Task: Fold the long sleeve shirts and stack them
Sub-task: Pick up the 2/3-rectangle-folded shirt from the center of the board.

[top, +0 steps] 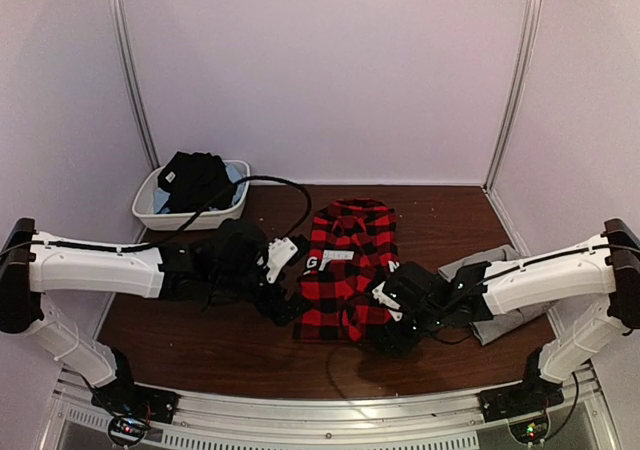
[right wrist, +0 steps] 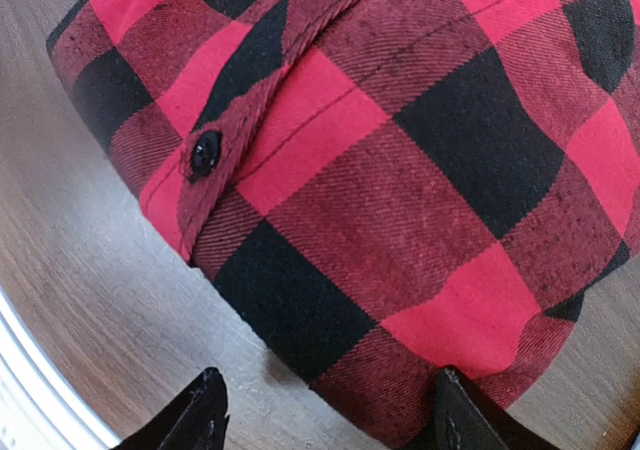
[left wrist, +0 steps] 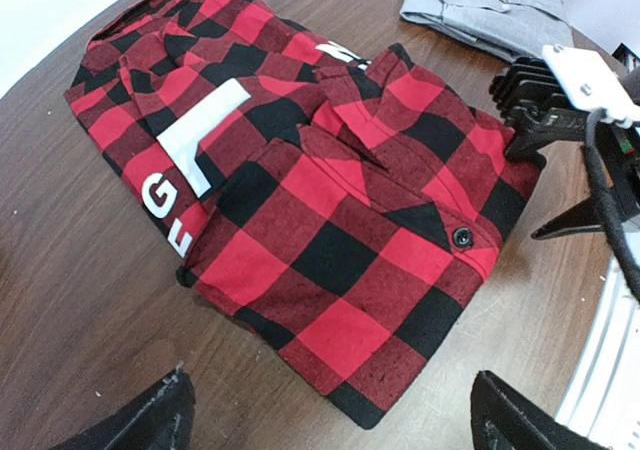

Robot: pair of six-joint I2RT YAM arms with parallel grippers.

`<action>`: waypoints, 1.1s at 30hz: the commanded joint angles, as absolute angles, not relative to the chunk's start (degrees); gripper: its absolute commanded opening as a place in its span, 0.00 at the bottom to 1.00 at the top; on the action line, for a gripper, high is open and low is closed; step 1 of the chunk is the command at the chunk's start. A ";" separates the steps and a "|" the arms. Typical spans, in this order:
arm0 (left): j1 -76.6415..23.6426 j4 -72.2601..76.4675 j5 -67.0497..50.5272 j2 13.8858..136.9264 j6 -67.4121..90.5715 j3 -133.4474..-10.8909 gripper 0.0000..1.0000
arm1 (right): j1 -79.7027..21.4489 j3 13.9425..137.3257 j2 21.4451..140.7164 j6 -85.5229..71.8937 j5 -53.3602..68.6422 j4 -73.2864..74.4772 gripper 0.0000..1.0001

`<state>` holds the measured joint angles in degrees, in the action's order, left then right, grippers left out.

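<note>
The red-and-black check flannel shirt [top: 345, 270] lies folded at the table's middle, white label and lettering up [left wrist: 200, 135]. The plain grey shirt [top: 500, 295] lies folded to the right, partly under my right arm, and shows at the top of the left wrist view [left wrist: 490, 5]. My left gripper [top: 283, 308] is open at the flannel's near left corner [left wrist: 400, 400], fingertips [left wrist: 150, 420] apart over bare wood. My right gripper [top: 385, 338] is open at the near right corner; one fingertip [right wrist: 470, 420] rests against the flannel's edge [right wrist: 400, 220], the other over the table.
A white tub [top: 150, 210] holding dark clothes stands at the back left. White walls close in the back and sides. A metal rail [top: 330, 410] runs along the near edge. The right arm's black wrist [left wrist: 560, 100] sits close beside the flannel.
</note>
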<state>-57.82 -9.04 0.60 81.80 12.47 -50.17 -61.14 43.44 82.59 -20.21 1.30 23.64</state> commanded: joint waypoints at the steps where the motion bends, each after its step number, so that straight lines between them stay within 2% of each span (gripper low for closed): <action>1: -57.56 -9.61 -1.83 81.84 11.05 -51.77 0.98 | -61.98 46.89 85.41 -17.75 -3.14 26.29 0.71; 7: -57.56 -9.31 -2.36 83.20 10.22 -51.01 0.98 | -64.63 48.29 89.58 -17.30 -5.63 28.69 0.65; 13: -57.54 -10.52 -3.38 82.40 7.66 -51.26 0.98 | -66.28 48.25 91.99 -17.67 -8.03 28.89 0.53; 17: -57.55 -14.26 -5.34 82.52 5.58 -53.38 0.97 | -67.86 48.68 93.42 -18.29 -9.31 29.64 0.39; 23: -57.65 -10.82 -10.37 78.79 2.26 -50.16 0.97 | -69.15 48.26 93.00 -19.42 -9.47 30.07 0.07; 25: -57.64 -9.18 -12.48 77.29 0.75 -48.29 0.97 | -69.59 47.97 91.52 -19.68 -8.31 30.25 0.00; 33: -62.28 -7.99 -15.80 75.76 -11.90 -43.69 0.97 | -69.87 44.17 81.37 -19.73 9.07 26.30 0.00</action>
<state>-59.27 -10.63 -13.26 76.44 -3.60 -45.50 -69.23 46.04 86.35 -18.87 -1.93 28.18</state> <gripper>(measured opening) 0.970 0.026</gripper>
